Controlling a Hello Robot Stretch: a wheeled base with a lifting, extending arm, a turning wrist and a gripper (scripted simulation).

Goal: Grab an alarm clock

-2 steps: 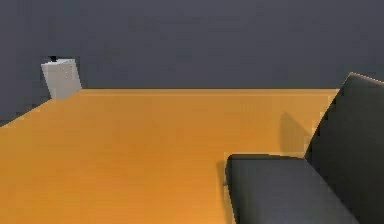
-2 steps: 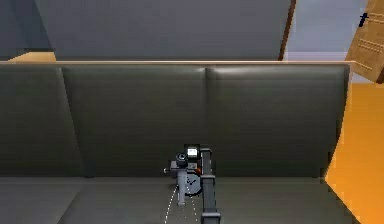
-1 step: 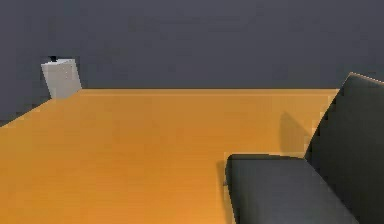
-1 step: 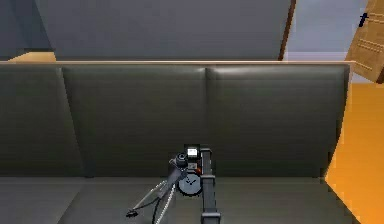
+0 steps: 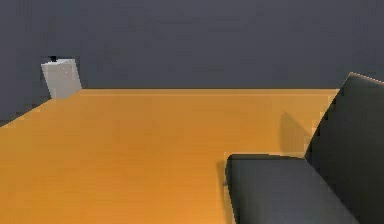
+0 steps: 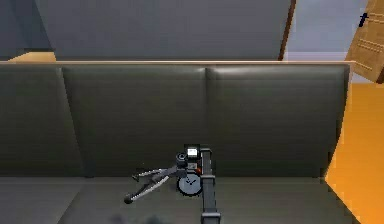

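The arm (image 6: 208,190) reached out over the seat of a dark sofa (image 6: 250,110). The gripper (image 6: 133,190) pointed to the arm side view's left, and I could not tell if it held anything. A small round thing (image 6: 187,184), maybe the alarm clock, sat right by the arm. Ahead, a small white box (image 5: 62,78) stood on the orange floor (image 5: 140,150) by the grey wall (image 5: 200,40).
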